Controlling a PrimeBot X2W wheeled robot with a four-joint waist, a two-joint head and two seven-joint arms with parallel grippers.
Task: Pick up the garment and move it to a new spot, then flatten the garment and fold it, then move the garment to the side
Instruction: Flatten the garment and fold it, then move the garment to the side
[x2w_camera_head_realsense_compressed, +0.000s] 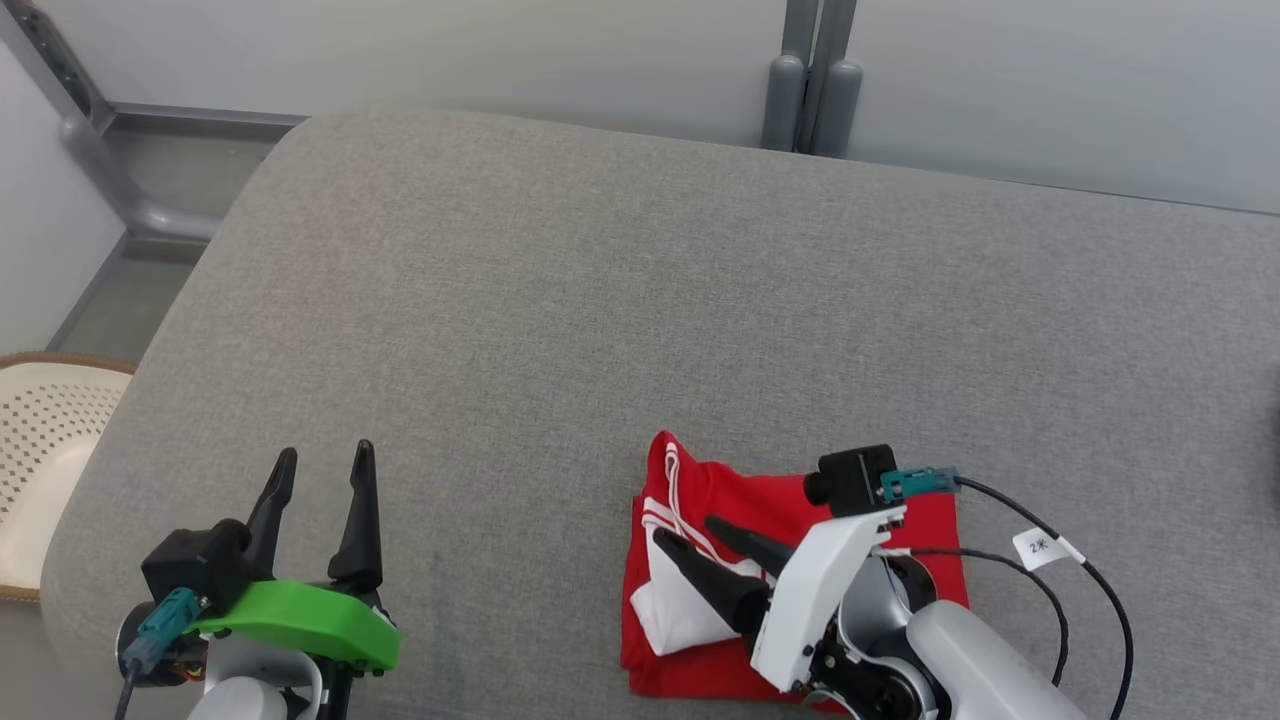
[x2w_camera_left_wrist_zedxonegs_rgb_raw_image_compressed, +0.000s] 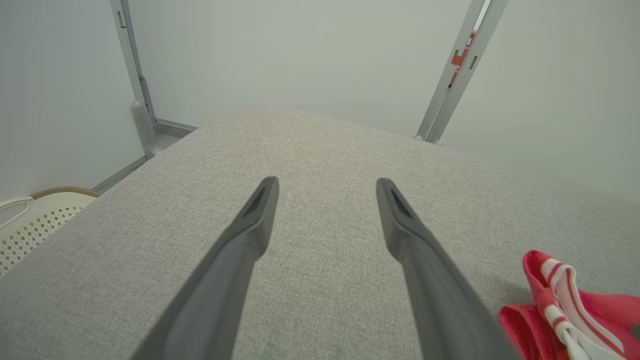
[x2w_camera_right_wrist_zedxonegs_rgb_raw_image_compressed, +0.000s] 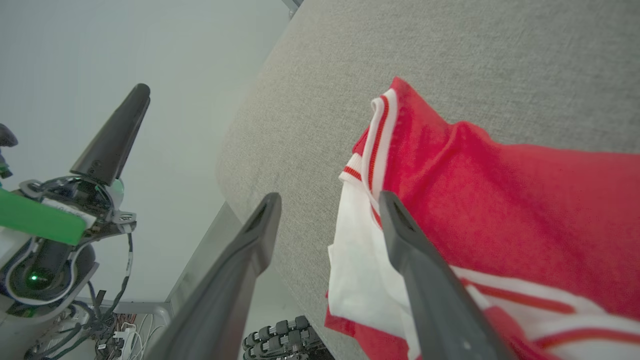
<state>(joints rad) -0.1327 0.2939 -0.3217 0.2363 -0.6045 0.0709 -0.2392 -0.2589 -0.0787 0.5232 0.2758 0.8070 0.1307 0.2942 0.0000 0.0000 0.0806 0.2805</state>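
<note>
The garment (x2w_camera_head_realsense_compressed: 720, 490) is a red piece with white stripes, lying folded near the front edge of the grey padded surface (x2w_camera_head_realsense_compressed: 600, 300). My right gripper (x2w_camera_head_realsense_compressed: 684, 529) hovers over its left part, open, with nothing between the fingers. In the right wrist view one finger lies across the garment (x2w_camera_right_wrist_zedxonegs_rgb_raw_image_compressed: 500, 200) and the other over the bare surface, with the right gripper (x2w_camera_right_wrist_zedxonegs_rgb_raw_image_compressed: 330, 197) pointing along the fold's edge. My left gripper (x2w_camera_head_realsense_compressed: 326, 450) is open and empty at the front left, well apart from the garment (x2w_camera_left_wrist_zedxonegs_rgb_raw_image_compressed: 550, 300). The left wrist view has the left gripper (x2w_camera_left_wrist_zedxonegs_rgb_raw_image_compressed: 326, 181) above bare fabric.
A white perforated basket (x2w_camera_head_realsense_compressed: 50, 440) stands off the surface's left edge. Grey metal posts (x2w_camera_head_realsense_compressed: 810, 80) rise behind the far edge against a pale wall. A black cable with a white tag (x2w_camera_head_realsense_compressed: 1040, 545) trails from my right wrist. The surface's front edge runs close below the garment.
</note>
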